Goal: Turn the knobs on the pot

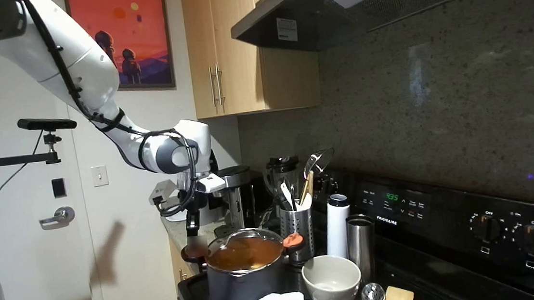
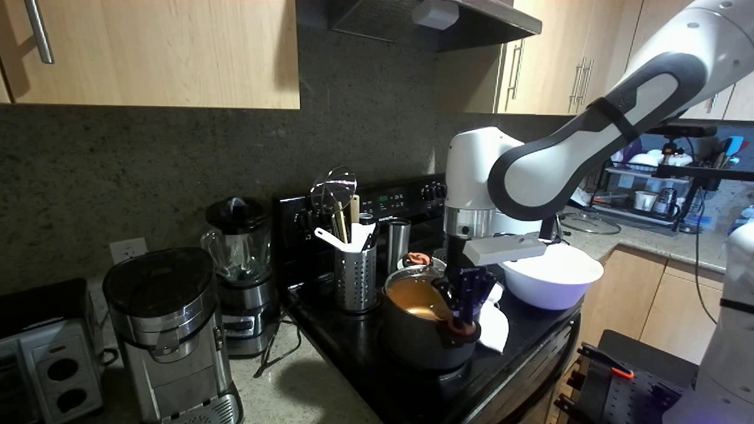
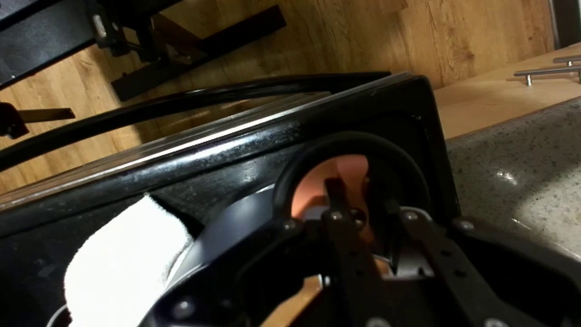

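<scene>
The wrist view shows one knob [image 3: 312, 185] at the claw [image 3: 361, 194], clamped or apart I cannot tell; the pot's [image 1: 242, 286] opposite knob [image 1: 293, 240] shows only in both exterior views.

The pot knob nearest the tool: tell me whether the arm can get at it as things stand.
Probably yes: the tool sits right at the knob, with nothing showing between them. The black loop curving around it could leave little room, though.
</scene>
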You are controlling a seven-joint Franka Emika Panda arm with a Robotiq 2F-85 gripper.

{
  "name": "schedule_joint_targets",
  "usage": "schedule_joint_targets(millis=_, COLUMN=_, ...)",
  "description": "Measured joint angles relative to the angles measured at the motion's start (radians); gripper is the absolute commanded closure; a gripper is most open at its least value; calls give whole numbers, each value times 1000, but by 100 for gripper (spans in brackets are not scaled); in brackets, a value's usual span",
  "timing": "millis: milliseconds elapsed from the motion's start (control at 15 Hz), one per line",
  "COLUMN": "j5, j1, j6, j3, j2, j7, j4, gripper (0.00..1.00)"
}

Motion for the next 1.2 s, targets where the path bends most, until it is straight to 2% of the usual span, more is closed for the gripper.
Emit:
schedule_joint_targets(millis=533, j5=-2, j1=0, j6=1, j3=1, j2=1, j7=37, j4=1, gripper=95)
schedule_joint_targets(millis=867, j5=-15, j1=0, j6=13, j3=6, j2=1, j7=185, j4=1, gripper=95)
schedule_joint_targets(millis=1200, j5=-84, j1=0, j6=28, j3=24, j2=2, j7=411, j4=1, gripper=95)
